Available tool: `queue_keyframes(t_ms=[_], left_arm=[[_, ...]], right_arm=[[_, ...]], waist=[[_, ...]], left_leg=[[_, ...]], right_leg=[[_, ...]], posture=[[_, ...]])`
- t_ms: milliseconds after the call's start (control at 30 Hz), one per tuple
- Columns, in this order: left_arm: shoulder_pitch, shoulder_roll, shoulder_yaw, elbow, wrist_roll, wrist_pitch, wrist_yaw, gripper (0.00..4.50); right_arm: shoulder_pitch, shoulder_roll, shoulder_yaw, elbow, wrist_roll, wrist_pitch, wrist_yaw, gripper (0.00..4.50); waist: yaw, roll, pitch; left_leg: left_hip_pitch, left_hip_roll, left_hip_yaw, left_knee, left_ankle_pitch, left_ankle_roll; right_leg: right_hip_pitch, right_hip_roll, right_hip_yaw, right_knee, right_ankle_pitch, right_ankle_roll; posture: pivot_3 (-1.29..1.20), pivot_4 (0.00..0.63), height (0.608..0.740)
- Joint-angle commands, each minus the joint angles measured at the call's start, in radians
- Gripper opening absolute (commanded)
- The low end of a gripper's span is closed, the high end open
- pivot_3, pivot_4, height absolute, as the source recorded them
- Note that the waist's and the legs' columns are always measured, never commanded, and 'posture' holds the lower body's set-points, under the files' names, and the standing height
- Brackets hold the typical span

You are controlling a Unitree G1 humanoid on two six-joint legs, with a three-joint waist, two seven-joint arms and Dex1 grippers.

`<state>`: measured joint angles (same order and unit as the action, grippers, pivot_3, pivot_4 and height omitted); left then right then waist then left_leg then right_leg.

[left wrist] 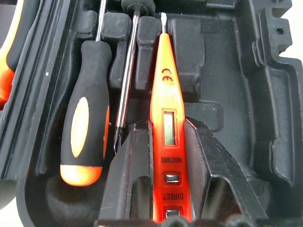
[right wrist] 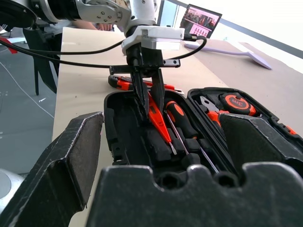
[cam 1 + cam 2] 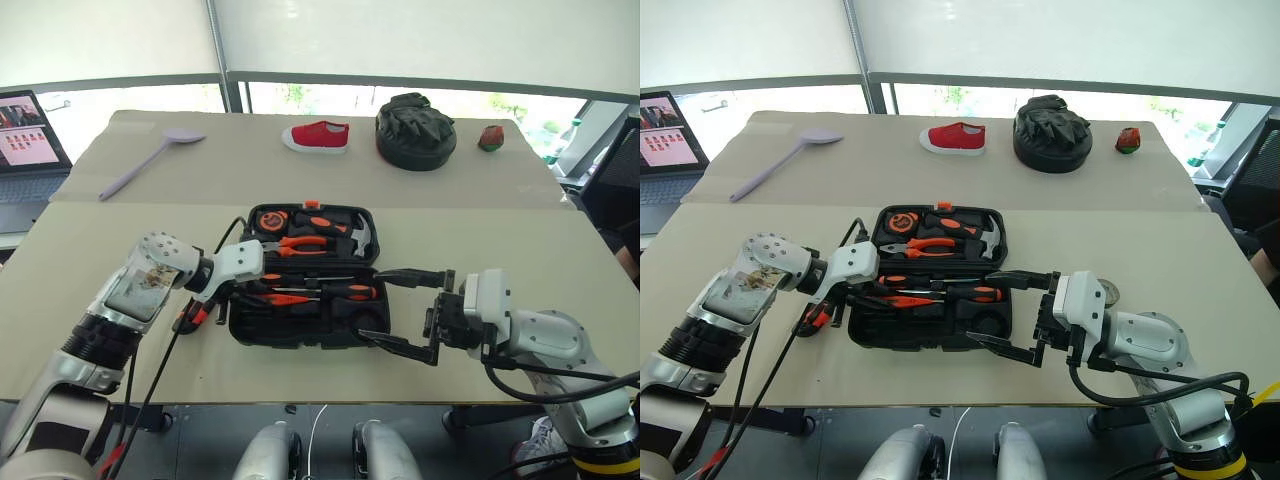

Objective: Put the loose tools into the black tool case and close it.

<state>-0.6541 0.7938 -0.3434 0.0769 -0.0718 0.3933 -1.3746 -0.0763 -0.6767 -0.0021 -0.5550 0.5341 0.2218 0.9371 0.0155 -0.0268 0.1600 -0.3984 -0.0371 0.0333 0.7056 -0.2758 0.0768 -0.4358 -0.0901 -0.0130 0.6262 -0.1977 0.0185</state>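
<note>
On the table left of the case lies a black-and-orange utility knife (image 2: 124,83), touching nothing but the tabletop, just beside the case's left edge. It looks stiff and light, best taken across its flat body.

The left gripper (image 2: 150,100) points down into the front half of the black tool case (image 3: 300,330), its jaws closed on the all-orange-red screwdriver (image 1: 165,118), a slim tester type with a small window in its shaft. It is light, rigid and smooth plastic, so likely slippery; the grip sits on its rear handle, and its tip aims along a moulded slot. Beside it in the case lie two black-and-orange screwdrivers (image 1: 85,127), already seated. So: three screwdrivers counted, one knife outside. I can make out the tape measure.

The rear half of the case holds orange-handled pliers (image 3: 297,245), a hammer (image 3: 355,233) and a tape measure (image 3: 268,219), one of each.

To the right, the right gripper (image 3: 408,312) hovers level at the case's right end with jaws spread wide, gripping nothing. The case lies open flat; its lid looks stiff and should fold shut from an edge
</note>
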Motion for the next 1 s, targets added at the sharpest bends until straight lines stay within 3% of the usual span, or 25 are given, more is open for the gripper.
queue_keyframes(t_ms=[33,167,233,367,567,700,833,1000], left_arm=[[-0.009,0.018,-0.065,-0.003,0.070,0.008,-0.020,0.48],[-0.020,0.027,-0.084,-0.008,0.084,0.054,-0.043,0.48],[-0.019,0.018,-0.062,-0.010,0.063,0.057,-0.035,1.51],[-0.032,-0.019,0.020,-0.022,-0.024,0.041,-0.026,2.78],[-0.049,0.028,0.114,-0.112,-0.152,0.106,-0.084,2.78],[-0.019,0.001,0.157,-0.062,-0.141,-0.002,-0.023,2.78],[0.024,-0.096,0.198,0.020,-0.183,-0.095,0.007,1.69],[0.067,-0.116,0.154,0.133,-0.126,-0.227,-0.003,0.05]], right_arm=[[-0.001,0.004,-0.007,-0.039,0.024,0.007,-0.003,4.50],[-0.004,0.007,-0.004,-0.039,0.023,0.013,-0.005,4.50],[-0.006,0.012,-0.002,-0.037,0.021,0.013,-0.007,4.50],[-0.009,0.021,0.006,-0.029,0.015,0.010,-0.008,4.50],[-0.002,0.018,0.009,-0.019,0.024,0.015,0.008,4.50],[-0.002,0.024,0.012,-0.012,0.028,0.014,0.011,4.50],[-0.011,0.049,0.018,-0.004,0.026,0.003,0.004,4.50],[-0.020,0.072,0.008,0.016,-0.002,-0.033,0.002,4.50]], waist=[[-0.002,0.000,0.000],[-0.003,0.000,0.000],[-0.004,0.000,0.000],[-0.005,0.000,0.000],[-0.003,0.000,0.000],[-0.003,0.000,0.000],[0.000,0.000,0.000],[-0.005,0.000,0.000]], left_leg=[[0.000,0.000,0.000,0.000,0.000,0.000],[0.000,0.000,0.000,0.000,0.000,0.000],[0.000,0.000,0.000,0.000,0.000,0.000],[0.000,0.001,0.000,0.000,0.000,0.000],[-0.002,0.001,0.000,0.003,-0.001,0.001],[-0.001,0.000,0.000,0.003,-0.001,0.002],[-0.002,0.000,0.000,0.004,-0.001,0.002],[-0.002,0.000,0.000,0.005,-0.001,0.002]], right_leg=[[0.000,0.000,0.000,0.000,0.000,0.000],[0.000,0.001,0.000,0.000,0.000,0.000],[0.000,0.001,0.000,0.000,0.000,0.000],[-0.001,0.001,0.001,0.000,0.000,0.000],[-0.002,0.000,0.000,0.001,0.000,0.000],[-0.001,0.000,0.000,0.001,-0.001,0.001],[-0.001,0.000,0.000,0.001,-0.001,0.001],[-0.001,0.000,0.000,0.002,-0.001,0.001]], posture=[[0.00,0.150,0.740],[0.00,0.150,0.740],[0.00,0.150,0.740],[0.00,0.150,0.740],[0.00,0.150,0.740],[0.00,0.150,0.740],[0.00,0.150,0.740],[0.00,0.150,0.740]])
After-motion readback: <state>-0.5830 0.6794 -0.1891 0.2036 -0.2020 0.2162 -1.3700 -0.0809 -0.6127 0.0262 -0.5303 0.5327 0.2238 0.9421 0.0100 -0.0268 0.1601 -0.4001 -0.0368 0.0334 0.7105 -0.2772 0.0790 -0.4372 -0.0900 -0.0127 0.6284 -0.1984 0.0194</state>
